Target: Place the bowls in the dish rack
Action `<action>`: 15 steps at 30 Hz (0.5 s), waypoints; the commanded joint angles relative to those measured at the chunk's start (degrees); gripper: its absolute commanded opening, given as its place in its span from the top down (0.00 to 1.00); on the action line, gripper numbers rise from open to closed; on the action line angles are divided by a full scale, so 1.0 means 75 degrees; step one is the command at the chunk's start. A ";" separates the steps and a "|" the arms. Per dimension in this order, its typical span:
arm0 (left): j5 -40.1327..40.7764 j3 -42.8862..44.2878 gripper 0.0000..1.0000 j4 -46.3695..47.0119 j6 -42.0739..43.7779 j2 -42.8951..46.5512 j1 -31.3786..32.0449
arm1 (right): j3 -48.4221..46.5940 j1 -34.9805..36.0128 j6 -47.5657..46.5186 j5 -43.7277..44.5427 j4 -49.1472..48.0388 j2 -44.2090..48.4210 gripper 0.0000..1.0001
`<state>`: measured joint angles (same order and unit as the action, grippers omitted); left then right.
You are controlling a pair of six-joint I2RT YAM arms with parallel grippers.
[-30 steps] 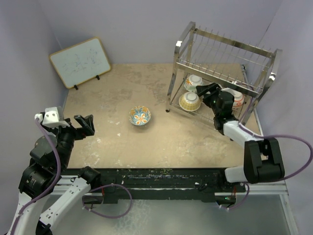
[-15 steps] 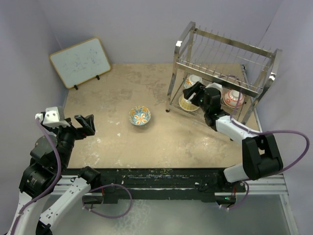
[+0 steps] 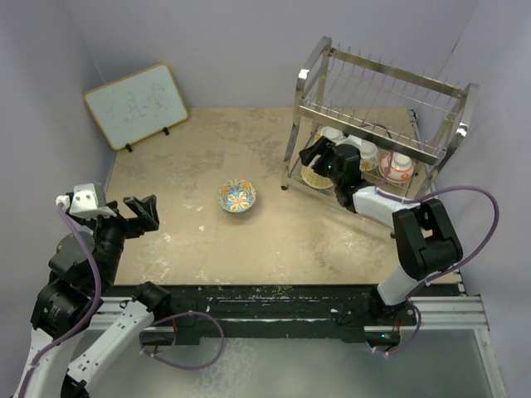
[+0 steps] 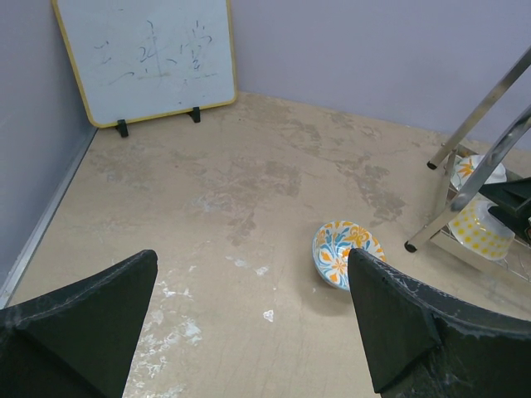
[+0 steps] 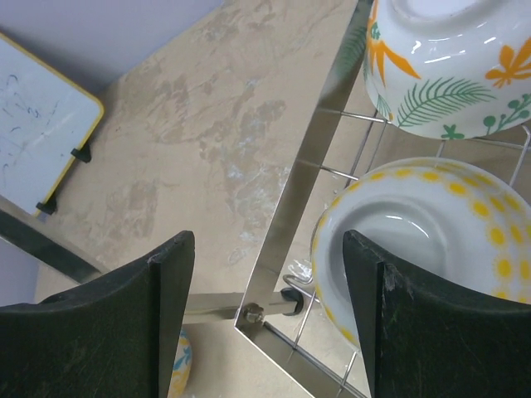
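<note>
1. Where the overhead camera looks down, one dish rack (image 3: 377,116) stands at the far right of the surface (image 3: 191,166).
   - One floral bowl (image 3: 238,196) sits upright mid-surface, alone and well apart from the rack.
   - Lower tier: three bowls are certain, a fern-painted bowl (image 3: 330,133), a yellow-dotted bowl (image 3: 314,177) and a red-orange bowl (image 3: 397,166). A fourth pale shape lies between them; through the wires I cannot tell what it is.
   - The right claw (image 3: 311,155) is at the rack's near-left post, just beside the yellow-dotted bowl.
   - The left claw (image 3: 143,211) hangs at near left, well apart from every bowl.
   - One whiteboard (image 3: 137,104) stands in the far-left corner.

2. Left wrist view.
   - The left claw (image 4: 253,265) has its two fingers wide apart with nothing between them.
   - The floral bowl (image 4: 347,253) rests on the surface, its blue-and-orange inside facing up.
   - Two rack bowls show at the right edge, behind the post.

3. Right wrist view.
   - The right claw (image 5: 267,249) is spread wide and grips nothing. The rack post crosses the gap between its fingers.
   - Two bowls lie on the lower wires, outsides toward the camera: the fern-painted bowl (image 5: 448,66) farther off, the yellow-dotted bowl (image 5: 423,249) nearer.
   - The yellow-dotted bowl is just beside one finger; I cannot tell whether they touch.
   - A sliver of the floral bowl (image 5: 181,356) shows low down.
</note>
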<state>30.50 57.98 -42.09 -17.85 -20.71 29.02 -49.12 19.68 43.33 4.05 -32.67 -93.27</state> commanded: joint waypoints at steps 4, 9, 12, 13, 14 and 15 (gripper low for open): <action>0.0174 -0.0022 0.01 0.0118 0.0160 0.0123 0.0036 | -0.0108 0.0094 0.0321 0.1567 0.0823 0.0464 0.26; 0.0170 -0.0043 0.01 0.0095 0.0128 0.0173 0.0040 | 0.0206 0.0094 0.0451 0.2624 0.1981 0.1067 0.26; 0.0136 -0.0091 0.01 0.0104 0.0108 0.0194 0.0043 | 0.0318 0.0094 0.0333 0.3112 0.2524 0.1322 0.25; 0.0132 -0.0094 0.01 0.0098 0.0108 0.0202 0.0032 | 0.0301 0.0094 0.0282 0.3344 0.2748 0.1363 0.25; 0.0123 -0.0118 0.01 0.0097 0.0100 0.0196 0.0033 | 0.0257 0.0094 0.0223 0.3484 0.2942 0.1392 0.25; 0.0095 -0.0114 0.01 0.0106 0.0101 0.0201 0.0039 | 0.0230 0.0089 0.0116 0.3599 0.3052 0.1413 0.25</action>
<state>31.16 57.41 -42.24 -17.80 -19.59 29.02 -47.40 20.25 45.78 22.48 -17.32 -84.33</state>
